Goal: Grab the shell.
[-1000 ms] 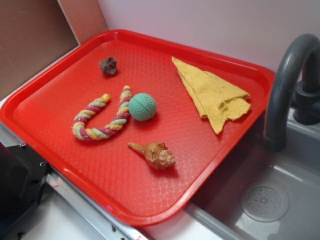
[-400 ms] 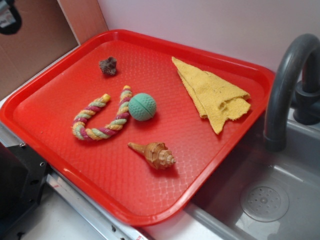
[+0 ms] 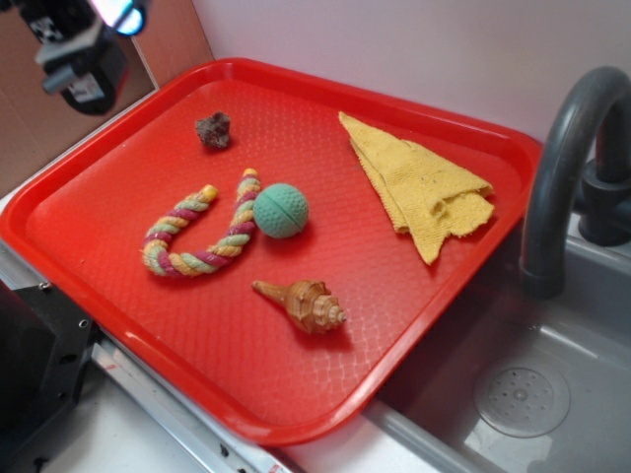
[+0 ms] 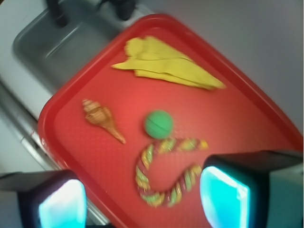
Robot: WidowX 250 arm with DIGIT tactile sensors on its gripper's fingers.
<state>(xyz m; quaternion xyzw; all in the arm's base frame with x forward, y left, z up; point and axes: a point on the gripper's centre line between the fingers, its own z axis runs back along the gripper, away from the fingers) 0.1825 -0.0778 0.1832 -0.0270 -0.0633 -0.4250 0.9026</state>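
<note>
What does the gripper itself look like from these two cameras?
In the wrist view, the gripper shows two blocky black fingers with glowing cyan-turquoise inner pads. In the exterior view only part of it shows: a black housing with a cyan glow and a black-and-white patterned marker. No cables visible.

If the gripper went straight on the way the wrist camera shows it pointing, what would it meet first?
Probably the rope toy, which lies between the open gripper fingers in the wrist view; the shell sits off to one side. Depth is unclear.

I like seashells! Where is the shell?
In the exterior view, the tan-brown spiral conch shell lies near the red plastic tray's front edge, below the green rubber ball.
</note>
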